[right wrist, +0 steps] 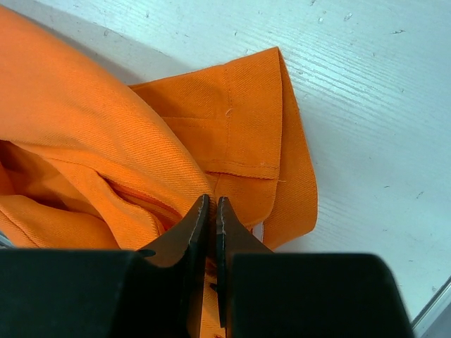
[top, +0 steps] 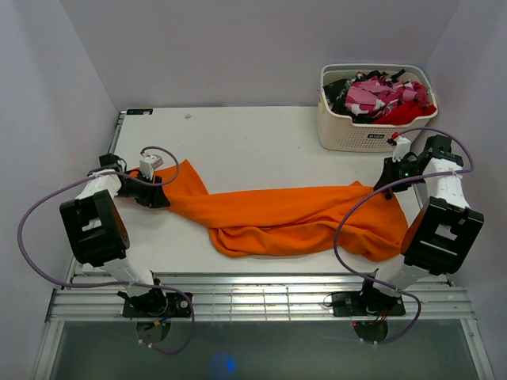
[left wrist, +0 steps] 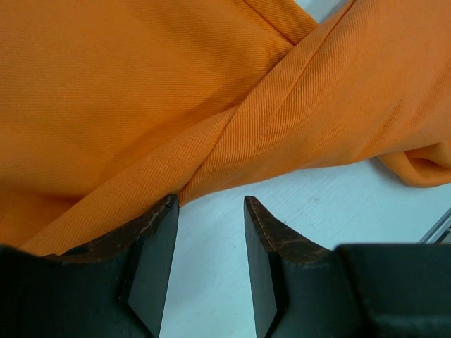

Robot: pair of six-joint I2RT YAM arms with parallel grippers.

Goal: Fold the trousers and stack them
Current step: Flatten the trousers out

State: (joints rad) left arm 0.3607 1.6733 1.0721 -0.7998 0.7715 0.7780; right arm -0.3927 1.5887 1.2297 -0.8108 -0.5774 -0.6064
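So, my left pincer (left wrist: 210, 204) is about half wide with nothing in it, only bare desk (left wrist: 331, 211) showing between the jaws. The edge of the trousers (left wrist: 176, 91) comes right up to the tip of one finger, and I honestly can't tell whether it touches. That wrist view is mostly orange cloth, two layers crossing over each other and running off the frame on three sides, so no idea which part of the garment that is.

My right pincer (right wrist: 213, 201) is pinched nearly closed on the trousers. A thin bit of orange shows between the jaws low down, but the actual bite is hidden behind my own fingers. Just past the tips there's a stitched flat flap lying on the desk. Hem or waistband? Can't say.

From above, the trousers lie as one long rumpled band across the desk from one pincer to the other, bunched thicker toward the front right. My right arm (top: 440, 226) covers that end of the cloth.

At the back right corner sits a basket (top: 348, 131) of red, pink and black clothes (top: 384, 95), all tangled, so separate pieces are hard to make out.
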